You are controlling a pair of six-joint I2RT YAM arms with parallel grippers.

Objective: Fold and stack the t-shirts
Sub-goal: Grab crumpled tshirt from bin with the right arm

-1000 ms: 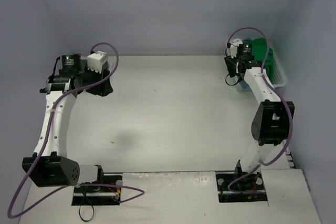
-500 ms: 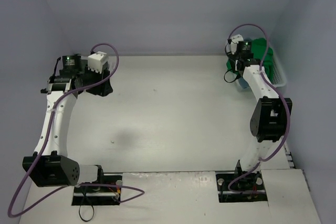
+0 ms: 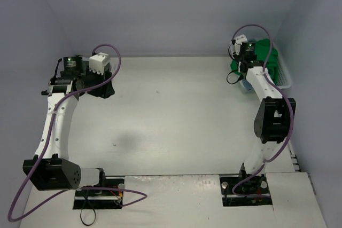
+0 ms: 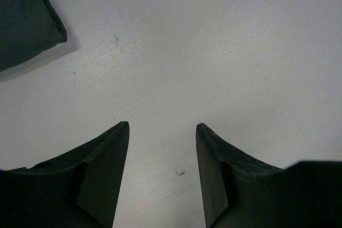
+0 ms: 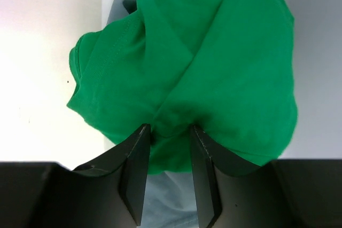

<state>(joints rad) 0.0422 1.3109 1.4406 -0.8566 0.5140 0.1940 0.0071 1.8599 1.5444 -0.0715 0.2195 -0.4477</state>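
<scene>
The bright green t-shirt (image 5: 214,52) is bunched over the white basket (image 3: 285,77) at the far right. My right gripper (image 5: 171,127) is closing on a puckered fold at the shirt's near edge. A dusty light blue t-shirt (image 5: 165,201) lies under the green one. In the top view, green cloth (image 3: 265,52) fills the basket and hangs over its left side by the right gripper (image 3: 239,64). My left gripper (image 4: 162,125) stands open over bare table at the far left, nothing between its fingers. A folded dark olive-grey t-shirt (image 4: 24,20) lies just beyond it to the left.
The white table top (image 3: 171,110) runs between the two arms. Purple-grey walls close in the back and both sides. The basket stands against the right wall.
The right gripper's jaws have closed in on the green t-shirt. The left arm has not moved.
</scene>
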